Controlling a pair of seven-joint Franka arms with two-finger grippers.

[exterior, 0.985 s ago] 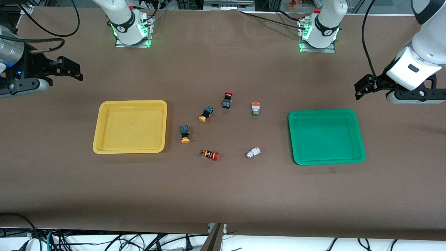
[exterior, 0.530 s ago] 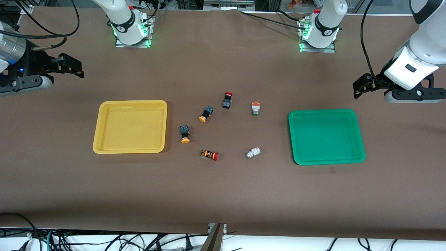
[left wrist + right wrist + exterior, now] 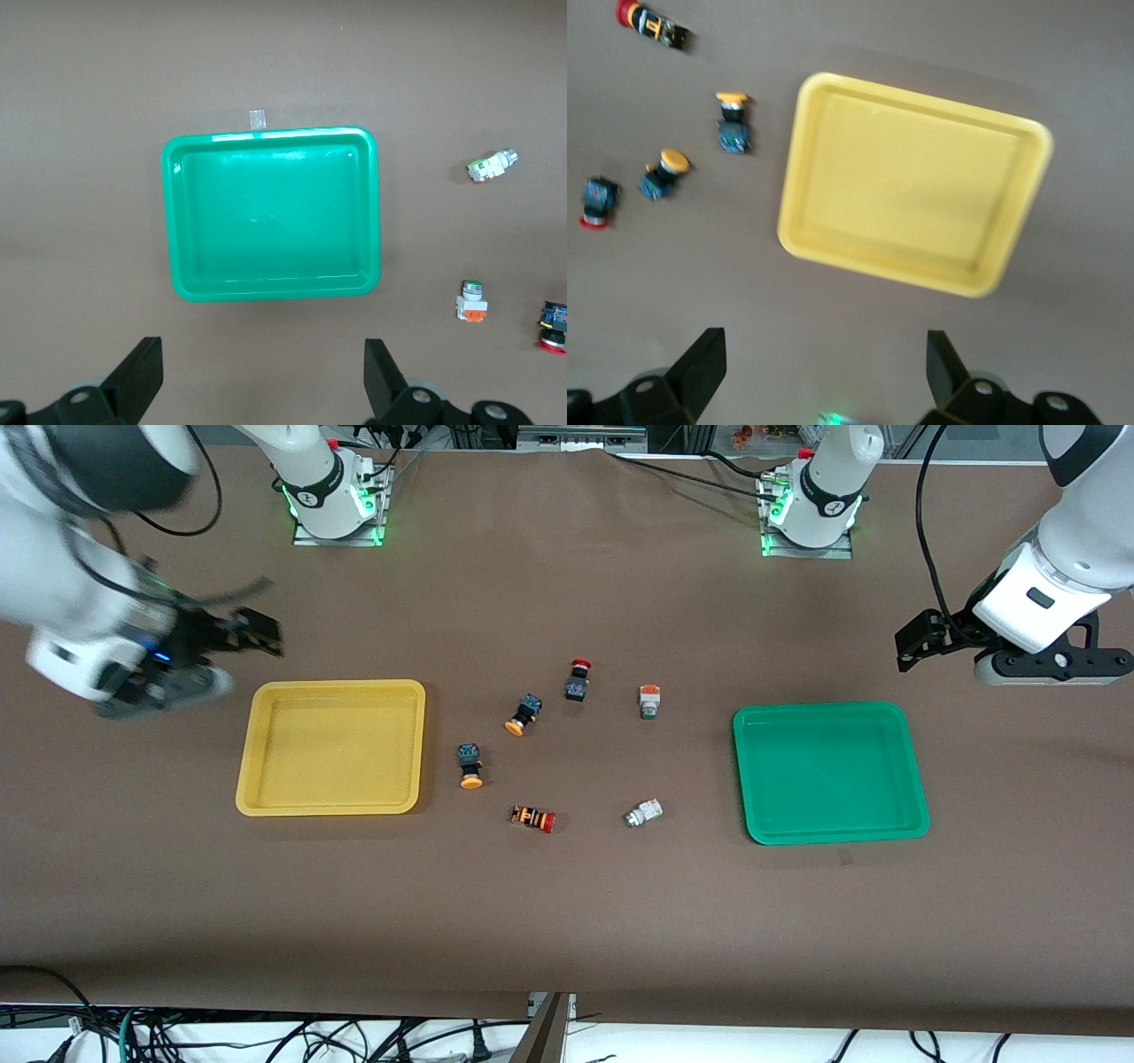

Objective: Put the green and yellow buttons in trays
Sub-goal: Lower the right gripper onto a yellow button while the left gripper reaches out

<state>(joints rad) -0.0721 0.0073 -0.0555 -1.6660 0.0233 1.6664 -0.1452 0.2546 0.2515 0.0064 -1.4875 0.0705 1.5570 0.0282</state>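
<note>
Hovering wide open and empty, my right hand (image 3: 252, 631) sits upper left by the yellow tray (image 3: 330, 747), my left hand (image 3: 917, 642) likewise above the green tray (image 3: 830, 772).

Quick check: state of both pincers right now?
Left pincer: open, empty, beside the green tray.
Right pincer: open, empty, beside the yellow tray.
</note>
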